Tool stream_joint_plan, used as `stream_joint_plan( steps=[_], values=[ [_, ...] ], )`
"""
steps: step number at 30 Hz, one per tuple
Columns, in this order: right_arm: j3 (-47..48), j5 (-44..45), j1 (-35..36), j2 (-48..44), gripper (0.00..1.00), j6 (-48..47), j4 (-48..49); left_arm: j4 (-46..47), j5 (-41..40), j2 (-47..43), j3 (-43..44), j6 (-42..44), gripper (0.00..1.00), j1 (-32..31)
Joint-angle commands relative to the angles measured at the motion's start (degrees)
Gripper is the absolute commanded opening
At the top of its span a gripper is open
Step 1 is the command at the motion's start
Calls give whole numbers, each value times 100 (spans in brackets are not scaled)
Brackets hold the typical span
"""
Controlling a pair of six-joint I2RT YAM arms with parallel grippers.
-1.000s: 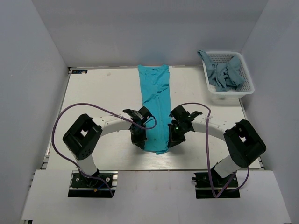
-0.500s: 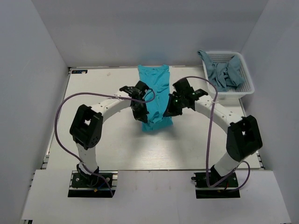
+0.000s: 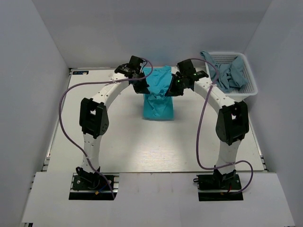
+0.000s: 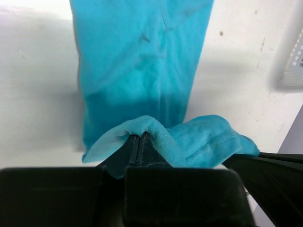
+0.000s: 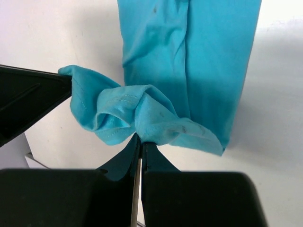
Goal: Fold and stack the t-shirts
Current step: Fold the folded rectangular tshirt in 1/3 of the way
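Both arms have swung away from the near edge, carrying the hem of the bright turquoise short-sleeved fabric t-shirt (image 3: 159, 108) toward its collar end at the far middle of the white worktop (image 3: 104, 132). The left hand (image 3: 144, 88) and the right hand (image 3: 169, 90) are each clamped on a hem corner, raised above the cloth. This half-fold appears nearly complete; lowering and release remain. Dull grey-blue shirts (image 3: 228, 73) wait in the white plastic lattice basket (image 3: 250, 90).

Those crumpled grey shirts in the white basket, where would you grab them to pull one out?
Probably the flap of the grey shirts draped over the far-left corner of the basket, coming down from above: it lies on the rim, clear of the heap and the lattice walls, so it is easy to pinch.
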Motion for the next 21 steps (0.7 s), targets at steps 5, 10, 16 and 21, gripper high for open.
stream_joint_plan(
  steps=[5,10,16,21],
  values=[
    [697,-282,-227,685,0,-68,-125,7,480,509,641,375,0,354],
    [917,-256,-377,1062,0,-16,-73,235,778,860,694,498,0,460],
    [1216,-124,-508,1528,0,107,208,517,1034,1256,1097,498,0,513],
    [1489,-186,-623,1810,0,99,558,667,1034,1528,1370,498,0,627]
  ],
)
